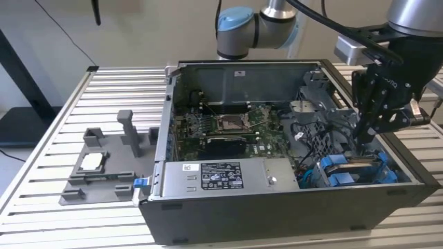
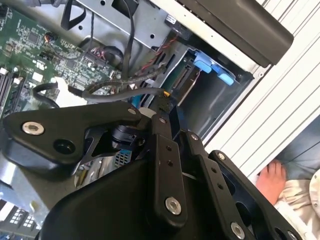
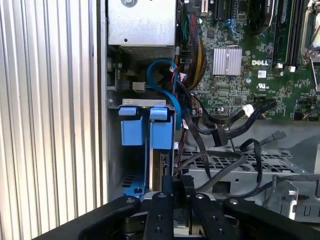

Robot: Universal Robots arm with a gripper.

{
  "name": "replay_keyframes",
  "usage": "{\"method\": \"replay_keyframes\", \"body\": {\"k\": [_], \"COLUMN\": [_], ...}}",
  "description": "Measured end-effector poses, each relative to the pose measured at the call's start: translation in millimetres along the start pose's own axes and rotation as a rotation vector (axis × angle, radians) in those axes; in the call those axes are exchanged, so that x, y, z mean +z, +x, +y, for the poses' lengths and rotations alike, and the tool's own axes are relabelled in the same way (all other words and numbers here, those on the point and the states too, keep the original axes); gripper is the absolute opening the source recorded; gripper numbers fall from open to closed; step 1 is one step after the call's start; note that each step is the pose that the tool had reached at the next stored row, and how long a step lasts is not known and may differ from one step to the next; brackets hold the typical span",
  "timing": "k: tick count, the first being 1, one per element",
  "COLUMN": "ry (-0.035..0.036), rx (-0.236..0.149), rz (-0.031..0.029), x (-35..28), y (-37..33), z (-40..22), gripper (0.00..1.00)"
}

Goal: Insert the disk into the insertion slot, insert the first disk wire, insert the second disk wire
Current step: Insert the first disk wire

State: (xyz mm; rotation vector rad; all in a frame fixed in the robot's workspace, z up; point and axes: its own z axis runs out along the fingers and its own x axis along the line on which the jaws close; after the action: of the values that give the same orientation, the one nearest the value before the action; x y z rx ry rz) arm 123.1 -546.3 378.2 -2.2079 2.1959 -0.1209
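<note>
Pinching the wire (image 2: 131, 91) in the gripper (image 3: 177, 186), right at the disk (image 3: 162, 167): hold plug square to the disk, push straight, avoid snagging loose cables (image 3: 227, 131) beside the disk.

A maker's mark (image 3: 260, 63) sits on the motherboard (image 3: 235, 92); the label (image 1: 221, 175) on the power-supply box (image 1: 280, 174) is unreadable.

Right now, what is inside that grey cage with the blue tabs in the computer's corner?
The insertion slot holds the disk on edge in its blue carrier, with a second blue bracket beside it. The gripper covers the disk's near end, so any plugs there are hidden.
</note>
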Motion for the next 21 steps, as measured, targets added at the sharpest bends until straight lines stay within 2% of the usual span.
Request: {"method": "replay_keyframes", "body": {"k": [5,8,14,21], "ry": [-0.002,-0.0139,-0.0538,-0.1136], "rx": [0.017,0.018,0.016,0.014], "rz": [0.0017,0.0016,0.0015,0.0019], "x": [3.4,5.7,9.0,12.2], "y": [1.1,2.1,3.6,5.9], "z": [-1.3,-5.1,-16.6,-30.5], "gripper": [0.19,0.19,0.19,0.19]}}
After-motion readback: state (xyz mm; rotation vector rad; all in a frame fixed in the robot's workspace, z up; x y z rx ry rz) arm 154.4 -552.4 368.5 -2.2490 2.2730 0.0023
